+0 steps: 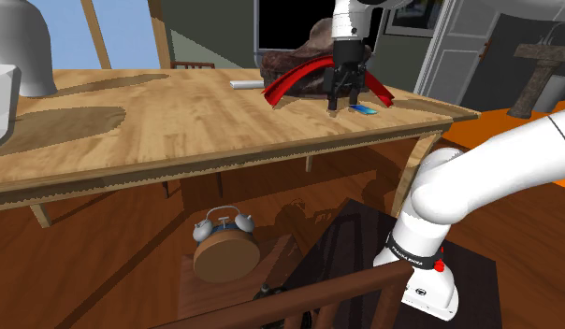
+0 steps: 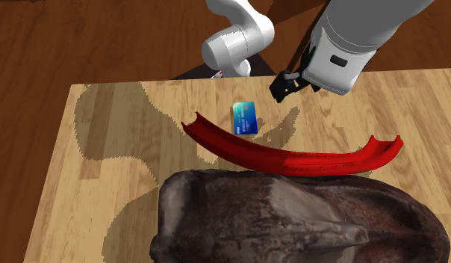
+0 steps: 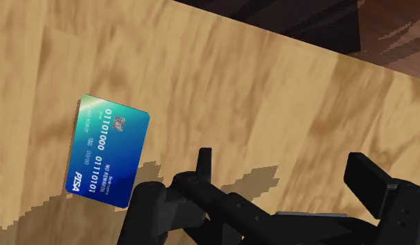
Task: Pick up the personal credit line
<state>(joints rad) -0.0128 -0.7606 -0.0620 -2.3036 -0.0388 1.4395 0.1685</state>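
Near the table (image 1: 178, 121) edge, blue-green card (image 3: 108, 151) flat on bare wood, tool (image 1: 343, 103) close above, wide open, empty.

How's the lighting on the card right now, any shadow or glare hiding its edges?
Wrist view: the credit card is evenly lit and its print is legible; a jagged shadow by the open gripper touches only the card's edge nearest it. Second exterior view: the card sits in light, with a jagged shadow on the wooden table beside it. Shoulder view: no glare on the card.
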